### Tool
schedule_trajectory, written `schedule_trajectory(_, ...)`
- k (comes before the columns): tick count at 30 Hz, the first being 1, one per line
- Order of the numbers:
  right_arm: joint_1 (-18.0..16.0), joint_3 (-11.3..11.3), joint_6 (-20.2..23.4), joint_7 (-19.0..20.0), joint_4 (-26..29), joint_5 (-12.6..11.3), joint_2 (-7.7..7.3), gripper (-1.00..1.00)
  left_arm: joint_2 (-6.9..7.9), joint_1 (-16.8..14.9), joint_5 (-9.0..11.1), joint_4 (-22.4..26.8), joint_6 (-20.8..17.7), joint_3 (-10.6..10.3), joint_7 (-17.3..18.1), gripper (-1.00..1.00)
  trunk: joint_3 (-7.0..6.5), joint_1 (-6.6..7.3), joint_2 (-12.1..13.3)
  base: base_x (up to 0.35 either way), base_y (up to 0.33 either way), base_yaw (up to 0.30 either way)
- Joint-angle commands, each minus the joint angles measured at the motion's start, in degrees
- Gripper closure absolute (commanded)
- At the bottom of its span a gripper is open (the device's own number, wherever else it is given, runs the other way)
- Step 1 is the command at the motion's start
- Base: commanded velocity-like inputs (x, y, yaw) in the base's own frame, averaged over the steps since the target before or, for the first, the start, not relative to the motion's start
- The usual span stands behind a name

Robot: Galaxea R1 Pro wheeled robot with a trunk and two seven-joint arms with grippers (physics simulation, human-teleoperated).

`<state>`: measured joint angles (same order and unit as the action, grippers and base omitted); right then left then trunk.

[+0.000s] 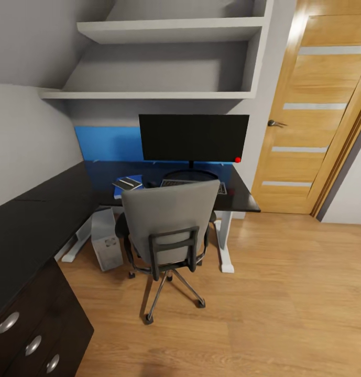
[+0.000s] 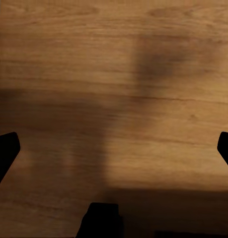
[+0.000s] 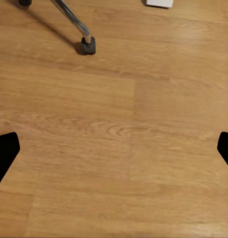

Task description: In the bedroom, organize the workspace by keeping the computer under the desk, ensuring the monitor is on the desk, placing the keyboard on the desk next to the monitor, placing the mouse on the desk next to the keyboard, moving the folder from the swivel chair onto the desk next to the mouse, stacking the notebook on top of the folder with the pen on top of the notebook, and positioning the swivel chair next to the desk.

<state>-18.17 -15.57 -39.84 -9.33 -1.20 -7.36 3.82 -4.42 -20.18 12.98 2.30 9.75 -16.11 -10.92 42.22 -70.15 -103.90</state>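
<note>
The wide black monitor [image 1: 193, 137] stands on the black L-shaped desk [image 1: 41, 220]. The grey-backed swivel chair [image 1: 170, 222] is pushed up against the desk's front and hides most of the keyboard [image 1: 172, 183]. Left of it the blue folder [image 1: 119, 191] lies on the desk with the dark notebook [image 1: 128, 183] on top; a thin pale streak on the notebook looks like the pen. I cannot make out the mouse against the black top. The white computer [image 1: 107, 240] stands under the desk. My left gripper [image 2: 114, 151] and right gripper [image 3: 114, 151] hang open over the wooden floor.
Desk drawers with silver knobs [image 1: 32, 345] are close at the front left. A wooden door [image 1: 316, 120] is at the right, shelves [image 1: 170, 31] above, a blue wall panel [image 1: 109, 144] behind the monitor. A chair caster [image 3: 88, 45] and a white desk foot [image 3: 159, 3] lie beyond the right gripper.
</note>
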Motion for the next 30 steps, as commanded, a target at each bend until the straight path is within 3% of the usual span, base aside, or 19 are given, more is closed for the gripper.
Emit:
schedule_trajectory(1, -0.1, -0.5, -0.2, -0.1, -0.1, -0.6, 0.03, -1.00, 0.16, 0.0, 0.5, -0.1, 0.2, -0.5, -0.2, -1.00, -0.13, 0.23, 0.4, 0.000, 0.000, 0.000)
schedule_trajectory(14, 0.0, -0.5, -0.2, -0.1, -0.1, -0.6, 0.01, -1.00, 1.96, 0.0, 0.5, 0.0, 0.4, -0.5, -0.2, -1.00, -2.47, 3.09, 5.6, 0.000, 0.000, 0.000)
schedule_trajectory(30, 0.0, -0.5, -0.2, -0.1, -0.1, -0.6, 0.02, -1.00, 2.05, 0.0, 0.4, 0.0, 1.6, -0.6, -0.2, -1.00, -5.34, 6.60, 12.0, 0.000, 0.000, 0.000)
